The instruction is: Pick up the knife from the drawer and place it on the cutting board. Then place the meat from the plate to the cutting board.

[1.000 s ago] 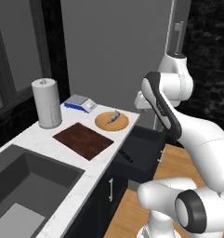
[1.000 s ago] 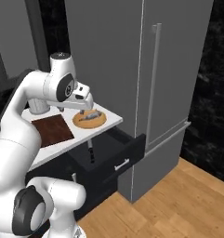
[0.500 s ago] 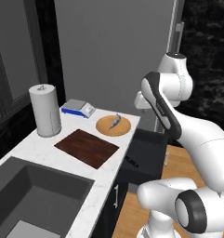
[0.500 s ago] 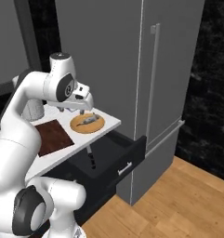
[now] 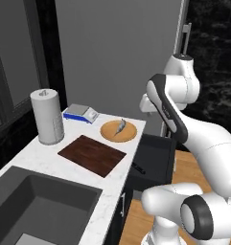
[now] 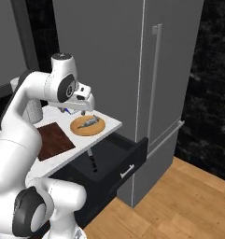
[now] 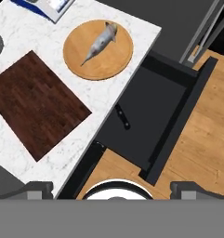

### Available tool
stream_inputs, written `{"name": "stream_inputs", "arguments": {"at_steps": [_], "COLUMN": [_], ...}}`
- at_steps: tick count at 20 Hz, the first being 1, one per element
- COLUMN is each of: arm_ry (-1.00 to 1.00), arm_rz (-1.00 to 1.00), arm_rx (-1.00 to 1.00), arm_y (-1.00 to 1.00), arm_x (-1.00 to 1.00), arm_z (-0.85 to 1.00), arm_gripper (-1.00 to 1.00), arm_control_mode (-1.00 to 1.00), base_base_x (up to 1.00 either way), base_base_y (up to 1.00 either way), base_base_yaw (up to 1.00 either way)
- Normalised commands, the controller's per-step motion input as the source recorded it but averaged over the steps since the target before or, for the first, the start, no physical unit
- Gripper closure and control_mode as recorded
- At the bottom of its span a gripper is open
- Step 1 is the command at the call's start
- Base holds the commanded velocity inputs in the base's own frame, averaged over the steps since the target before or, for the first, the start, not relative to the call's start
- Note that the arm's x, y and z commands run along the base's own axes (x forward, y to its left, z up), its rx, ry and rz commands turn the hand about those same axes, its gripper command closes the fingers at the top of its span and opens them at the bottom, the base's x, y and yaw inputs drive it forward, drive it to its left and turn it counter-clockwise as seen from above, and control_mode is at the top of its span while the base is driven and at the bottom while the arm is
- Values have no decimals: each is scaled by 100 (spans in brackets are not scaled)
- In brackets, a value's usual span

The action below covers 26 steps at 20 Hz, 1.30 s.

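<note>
Beside the cutting board (image 7: 36, 103), I see knife (image 7: 123, 117) undrawn, meat (image 7: 100, 42) unmoved; my gripper (image 7: 111, 188) gapes empty

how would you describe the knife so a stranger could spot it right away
Find the white marble counter, then the open dark drawer below its edge. The knife lies inside, half hidden under the counter: a slim black handle, the sole item in the drawer.
</note>
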Motion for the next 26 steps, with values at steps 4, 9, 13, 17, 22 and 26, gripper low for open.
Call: {"name": "stream_inputs", "arguments": {"at_steps": [4,9,13,17,22,26], "arm_ry": [0,0,0,19,6,0], "arm_rz": [0,0,0,12,39,36], "arm_rx": [0,0,0,-10,-22,10], "arm_y": [0,0,-2,-47,-63,-78], "arm_x": [0,0,0,10,0,12], "arm_z": [0,0,-25,-79,-99,-55], "arm_gripper": [-100,-100,-100,-100,-100,-100], "arm_control_mode": [-100,-100,-100,-100,-100,-100], "base_base_x": [14,0,0,0,0,0], "base_base_y": [5,0,0,0,0,0], "base_base_yaw": [0,0,0,0,0,0]}}
